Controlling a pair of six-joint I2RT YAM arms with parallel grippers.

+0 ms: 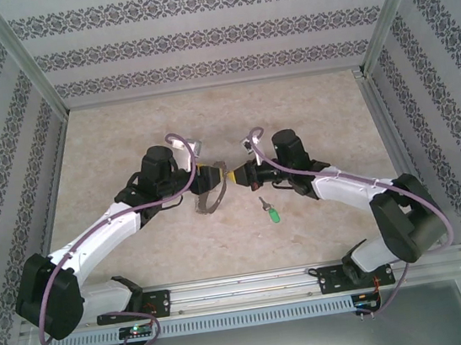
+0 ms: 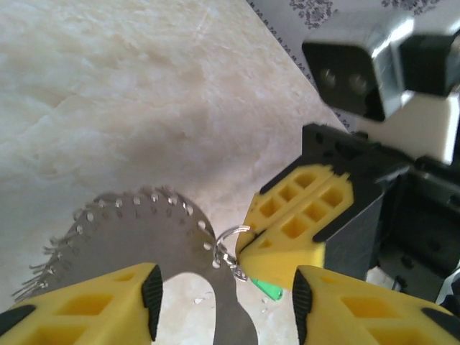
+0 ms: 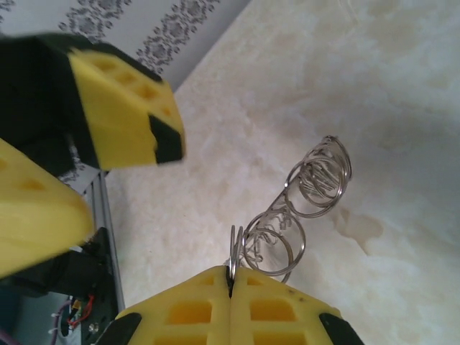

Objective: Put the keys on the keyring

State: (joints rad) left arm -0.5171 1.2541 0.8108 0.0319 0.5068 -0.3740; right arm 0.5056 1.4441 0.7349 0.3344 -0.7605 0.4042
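The keyring is a flat grey metal crescent with holes along its rim and small wire rings fringing it; it hangs above the table between the two grippers. My right gripper is shut on one small split ring at the rim, and more rings trail beyond it. In the left wrist view its yellow fingers pinch that ring. My left gripper is open, its pads standing apart on either side of the crescent's narrow end. The green-headed key lies on the table, also glimpsed under the right gripper.
The pale marbled table is walled by patterned panels at the back and both sides. An aluminium rail with the arm bases runs along the near edge. The two grippers meet tip to tip at the table's middle.
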